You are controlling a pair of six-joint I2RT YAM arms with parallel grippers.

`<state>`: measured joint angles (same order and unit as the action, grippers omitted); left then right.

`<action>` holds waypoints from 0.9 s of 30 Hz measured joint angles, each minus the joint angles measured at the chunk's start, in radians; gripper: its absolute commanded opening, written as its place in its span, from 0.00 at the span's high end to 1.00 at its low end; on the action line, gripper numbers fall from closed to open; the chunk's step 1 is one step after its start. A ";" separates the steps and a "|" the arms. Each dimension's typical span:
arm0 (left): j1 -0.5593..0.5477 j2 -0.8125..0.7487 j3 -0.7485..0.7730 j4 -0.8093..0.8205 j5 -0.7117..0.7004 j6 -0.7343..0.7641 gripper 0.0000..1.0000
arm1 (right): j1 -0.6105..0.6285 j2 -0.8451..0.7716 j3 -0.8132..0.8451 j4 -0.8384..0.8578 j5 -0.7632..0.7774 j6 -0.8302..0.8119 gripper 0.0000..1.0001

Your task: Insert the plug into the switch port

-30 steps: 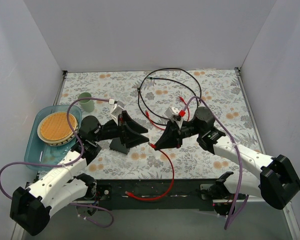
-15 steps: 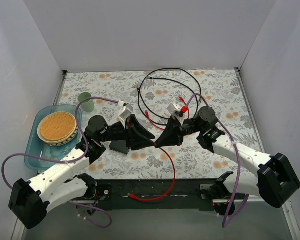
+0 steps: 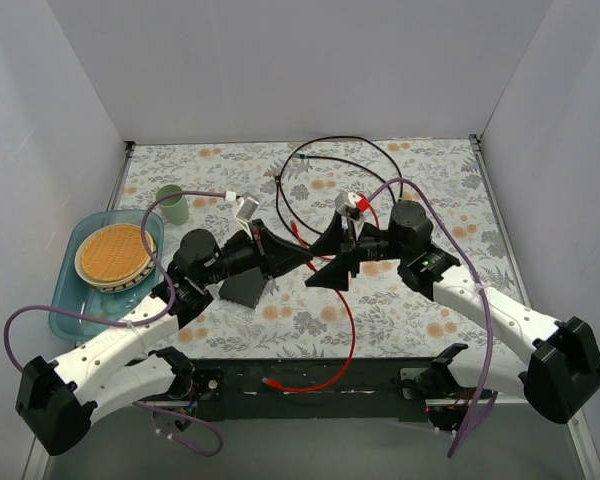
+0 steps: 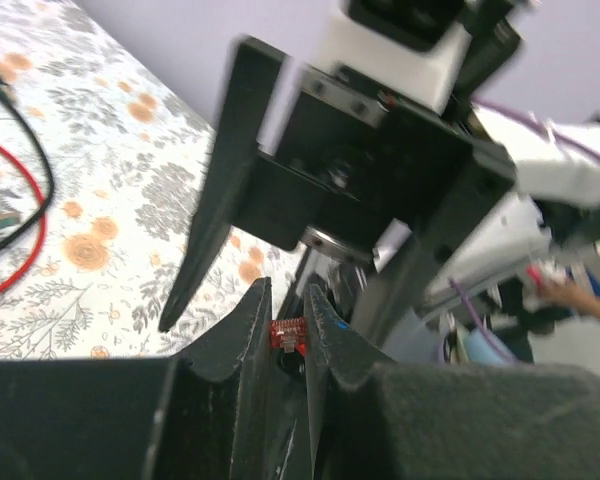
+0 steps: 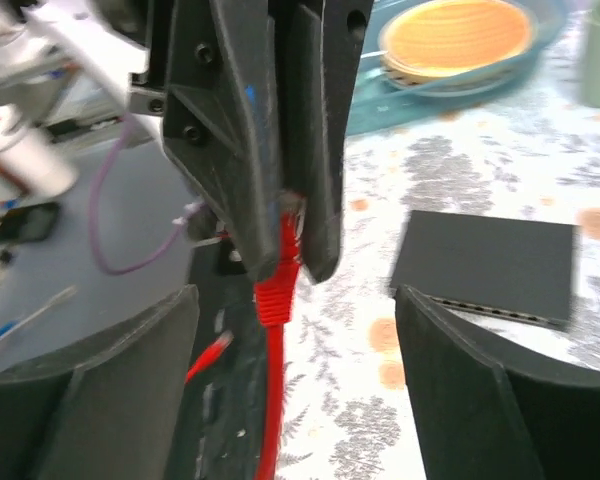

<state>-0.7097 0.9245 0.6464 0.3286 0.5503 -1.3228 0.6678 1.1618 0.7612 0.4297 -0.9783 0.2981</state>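
Observation:
My left gripper (image 3: 298, 257) is shut on the red plug (image 4: 288, 333), which sits pinched between its fingertips in the left wrist view. From the plug the red cable (image 3: 346, 330) hangs down to the table's near edge. My right gripper (image 5: 295, 293) stands wide open around the plug (image 5: 280, 285), one finger on each side, touching nothing. Both grippers meet nose to nose above the table's middle. The switch (image 3: 242, 288), a flat black box, lies on the table under the left arm; its row of sockets (image 5: 500, 312) faces the right wrist camera.
A black cable (image 3: 330, 160) loops at the back of the floral table. At the left, a blue tray (image 3: 68, 300) holds a round tan plate (image 3: 112, 254), with a green cup (image 3: 172, 204) behind it. The cable's other red plug (image 3: 272, 382) lies near the arm bases.
The right gripper has opened and let go of the red plug. The left gripper has shut on it. Both grippers have moved a little farther from the bases.

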 measured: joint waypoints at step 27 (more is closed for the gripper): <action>-0.006 0.017 0.202 -0.490 -0.615 -0.415 1.00 | 0.469 -0.010 0.157 -0.343 1.210 -0.333 0.35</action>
<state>-0.7158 0.9417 0.8482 -0.1616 -0.0643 -1.7374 1.1370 1.1515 0.9180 0.0868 0.2314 -0.0345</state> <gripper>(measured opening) 0.128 0.655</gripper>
